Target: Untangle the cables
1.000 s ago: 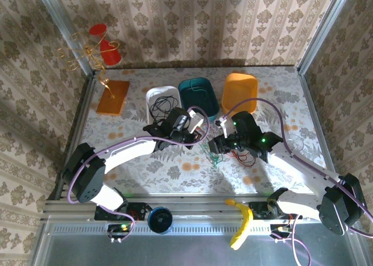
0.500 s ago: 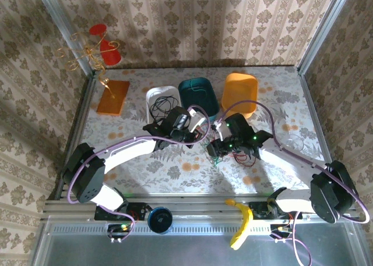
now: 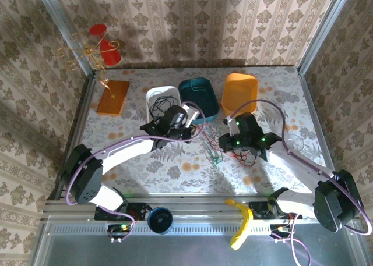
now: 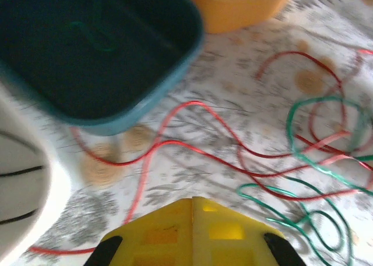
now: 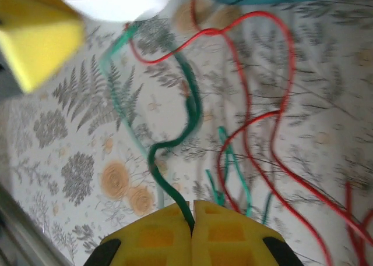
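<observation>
My right gripper (image 5: 192, 215) (image 3: 224, 142) is shut on the green cable (image 5: 190, 103), which rises from between its yellow jaws. Red cable (image 5: 285, 62) loops lie beside it on the floral table. From above, green (image 3: 213, 156) and red (image 3: 242, 156) strands tangle in mid-table between the two grippers. My left gripper (image 4: 193, 201) (image 3: 194, 116) is shut, and nothing shows between its jaws. It hovers over red cable (image 4: 198, 106), with green loops (image 4: 297, 112) to its right. A black cable (image 3: 160, 106) (image 4: 17, 173) lies in the white bin.
Three bins line the back: the white bin (image 3: 152, 94), a teal bin (image 3: 198, 82) (image 4: 175, 74) holding a green strand, and an orange bin (image 3: 240, 91). An orange board (image 3: 112, 97) with a wire stand sits far left. A banana (image 3: 240, 222) and tape roll (image 3: 159, 219) rest on the front rail.
My right gripper has closed on the green cable and shifted slightly right. My left gripper has drawn a little toward the bins, and the tangle between them has spread.
</observation>
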Motion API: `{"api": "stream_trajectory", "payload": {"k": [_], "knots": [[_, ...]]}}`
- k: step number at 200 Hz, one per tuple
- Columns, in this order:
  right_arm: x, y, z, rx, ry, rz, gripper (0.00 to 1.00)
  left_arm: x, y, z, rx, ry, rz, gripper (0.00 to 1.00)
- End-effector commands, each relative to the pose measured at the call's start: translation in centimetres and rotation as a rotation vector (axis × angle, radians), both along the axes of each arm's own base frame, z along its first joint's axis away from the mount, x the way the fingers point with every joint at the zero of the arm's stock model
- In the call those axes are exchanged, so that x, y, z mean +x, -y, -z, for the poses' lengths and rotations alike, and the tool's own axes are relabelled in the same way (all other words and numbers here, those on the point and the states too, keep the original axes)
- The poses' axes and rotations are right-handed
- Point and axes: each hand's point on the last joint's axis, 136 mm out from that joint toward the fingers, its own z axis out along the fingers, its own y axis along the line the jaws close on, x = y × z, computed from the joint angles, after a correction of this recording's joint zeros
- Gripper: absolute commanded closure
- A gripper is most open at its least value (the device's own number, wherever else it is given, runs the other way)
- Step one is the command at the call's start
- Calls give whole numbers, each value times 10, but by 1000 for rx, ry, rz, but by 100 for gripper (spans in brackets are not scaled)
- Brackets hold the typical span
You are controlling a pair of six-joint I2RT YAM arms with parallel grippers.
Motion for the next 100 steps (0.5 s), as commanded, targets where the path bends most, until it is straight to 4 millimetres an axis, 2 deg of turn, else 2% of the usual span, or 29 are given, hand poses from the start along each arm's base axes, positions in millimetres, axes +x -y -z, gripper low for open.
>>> {"api": "stream_trajectory", "payload": {"k": [1, 34, 49, 66, 75, 87, 100], "knots": [[-1, 22, 10, -1, -55, 112, 100, 20, -20, -21, -118, 30, -155, 100], [3, 27, 7, 26, -67, 150, 100, 25, -22, -32, -201, 42, -152, 100], [3, 22, 1, 52, -59, 126, 100, 17, -10, -35, -222, 31, -67, 100], [0, 9, -7, 105, -54, 57, 100, -3, 17, -46, -310, -14, 116, 99], [-2, 2, -12, 135, -54, 17, 100, -13, 31, -52, -355, -48, 196, 87], [-7, -8, -19, 177, -58, -44, 100, -21, 44, -57, -401, -89, 277, 60], [-13, -17, -27, 213, -59, -100, 100, -26, 55, -61, -432, -117, 336, 46]]}}
